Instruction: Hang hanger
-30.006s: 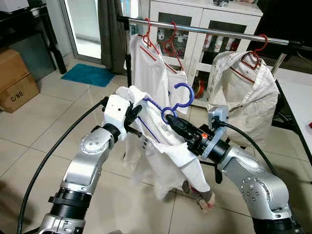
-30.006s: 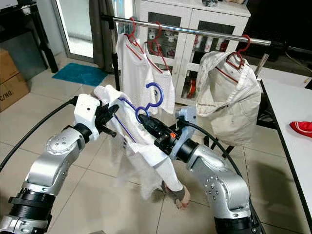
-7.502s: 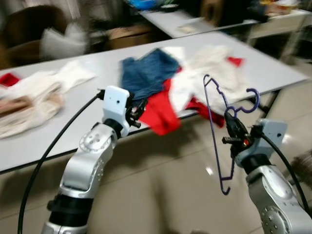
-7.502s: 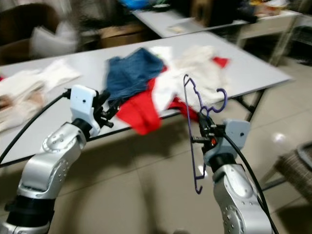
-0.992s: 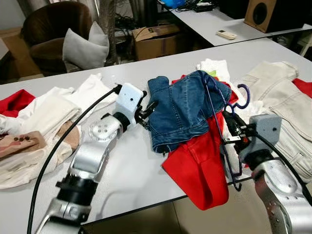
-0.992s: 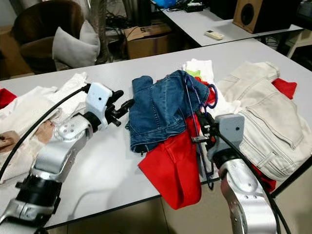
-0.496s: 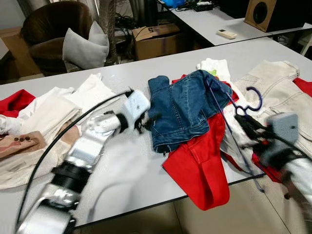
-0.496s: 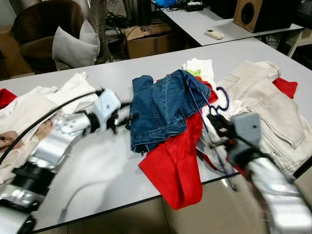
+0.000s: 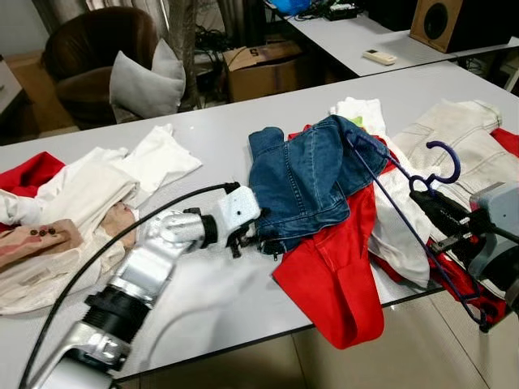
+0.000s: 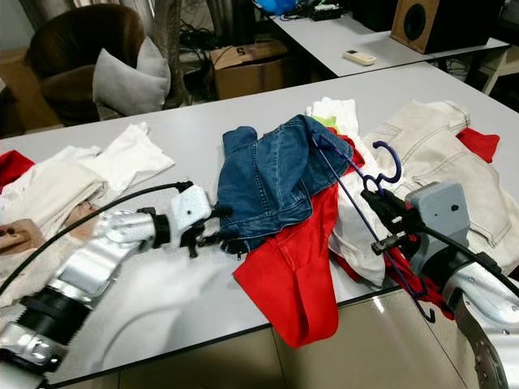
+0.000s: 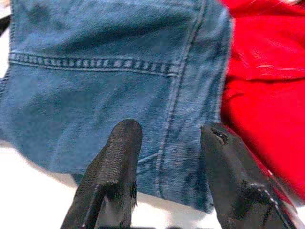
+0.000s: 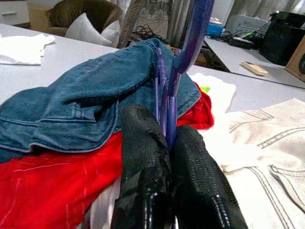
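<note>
Left gripper (image 11: 164, 143) spread wide at the blue denim shorts (image 9: 312, 182) hem, right gripper (image 12: 164, 138) clamping the purple hanger (image 9: 405, 215) neck

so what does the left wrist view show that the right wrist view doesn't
Left wrist view: the left gripper, fingers apart, poised right at the hem of the blue denim garment, with bare grey table beneath.

Right wrist view: the right gripper shut on the purple plastic hanger, plus cream trousers, a brown armchair and a remote control on a far table.

Both: the denim garment lying against the red cloth.
</note>
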Tool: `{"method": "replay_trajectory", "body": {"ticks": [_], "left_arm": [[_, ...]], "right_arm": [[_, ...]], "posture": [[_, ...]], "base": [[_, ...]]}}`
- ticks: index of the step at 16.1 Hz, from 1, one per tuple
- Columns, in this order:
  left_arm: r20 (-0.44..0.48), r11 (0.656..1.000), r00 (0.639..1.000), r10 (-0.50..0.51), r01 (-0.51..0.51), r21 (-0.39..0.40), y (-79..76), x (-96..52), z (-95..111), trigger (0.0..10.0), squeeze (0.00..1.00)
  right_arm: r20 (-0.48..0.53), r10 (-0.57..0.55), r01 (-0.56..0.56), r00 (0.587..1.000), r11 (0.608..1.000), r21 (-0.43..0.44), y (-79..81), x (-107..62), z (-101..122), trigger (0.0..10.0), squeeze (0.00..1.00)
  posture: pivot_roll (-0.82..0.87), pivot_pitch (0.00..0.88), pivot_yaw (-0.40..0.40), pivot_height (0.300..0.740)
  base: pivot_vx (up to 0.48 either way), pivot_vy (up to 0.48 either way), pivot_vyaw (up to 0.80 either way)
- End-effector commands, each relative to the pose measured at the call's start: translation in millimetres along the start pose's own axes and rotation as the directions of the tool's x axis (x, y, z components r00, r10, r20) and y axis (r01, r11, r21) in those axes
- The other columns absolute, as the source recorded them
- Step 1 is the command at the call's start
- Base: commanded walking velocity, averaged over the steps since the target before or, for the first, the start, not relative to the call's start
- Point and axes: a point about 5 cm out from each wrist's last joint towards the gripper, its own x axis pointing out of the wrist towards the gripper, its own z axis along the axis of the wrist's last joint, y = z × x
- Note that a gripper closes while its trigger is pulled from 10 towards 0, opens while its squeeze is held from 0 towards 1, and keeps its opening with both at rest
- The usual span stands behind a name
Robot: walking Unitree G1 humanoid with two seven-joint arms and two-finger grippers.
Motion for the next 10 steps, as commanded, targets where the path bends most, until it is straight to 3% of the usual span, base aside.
{"method": "replay_trajectory", "body": {"ticks": [1,3,4,5,6,7,8,10], "left_arm": [[-0.018,0.999,0.999,0.043,-0.043,0.033,2.8,-0.7,-1.2,10.0,0.00],[-0.026,0.999,0.999,0.045,-0.045,0.024,-2.7,1.4,-4.6,10.0,0.00],[-0.034,0.999,0.998,0.051,-0.051,0.015,-7.0,3.6,-8.2,7.3,0.00],[-0.037,0.999,0.998,0.051,-0.051,-0.015,-10.5,4.6,-11.4,3.0,0.00],[-0.036,0.998,0.998,0.049,-0.051,-0.034,-12.1,4.7,-13.1,2.2,0.00],[-0.064,0.998,0.997,0.037,-0.039,-0.039,-16.5,4.3,-19.9,0.4,0.00],[-0.079,0.998,0.996,0.041,-0.044,-0.035,-17.4,4.3,-22.7,0.4,0.00],[-0.112,0.997,0.992,0.065,-0.068,-0.024,-17.9,6.0,-27.7,1.3,0.00]], "right_arm": [[0.013,0.008,-0.008,1.000,1.000,-0.006,1.1,-1.9,4.8,10.0,0.00],[0.012,0.010,-0.010,1.000,1.000,-0.002,2.0,-2.2,4.0,10.0,0.00],[0.011,0.013,-0.013,1.000,1.000,-0.001,2.0,-1.7,4.3,10.0,0.00],[0.013,0.017,-0.017,1.000,1.000,-0.003,2.0,-0.4,5.2,10.0,0.00],[0.014,0.018,-0.018,1.000,1.000,-0.004,2.0,0.1,5.5,10.0,0.00],[0.015,0.020,-0.020,1.000,1.000,-0.006,2.3,1.4,5.7,10.0,0.00],[0.015,0.021,-0.021,1.000,1.000,-0.007,2.6,1.7,5.7,10.0,0.00],[0.016,0.027,-0.026,1.000,1.000,-0.013,3.5,2.8,6.3,10.0,0.00]], "posture": [[-0.23,0.000,0.135,0.719],[-0.23,0.000,0.135,0.719],[-0.23,0.000,0.133,0.719],[-0.23,0.000,0.129,0.719],[-0.23,0.000,0.129,0.719],[-0.23,0.000,0.125,0.719],[-0.23,0.000,0.125,0.719],[-0.23,0.000,0.125,0.719]], "base": [[0.000,0.000,0.00],[0.000,0.000,0.00],[0.000,0.000,0.00],[0.000,0.000,0.00],[0.000,0.000,0.00],[0.000,0.000,0.00],[0.000,0.000,0.00],[0.000,0.000,0.00]]}}
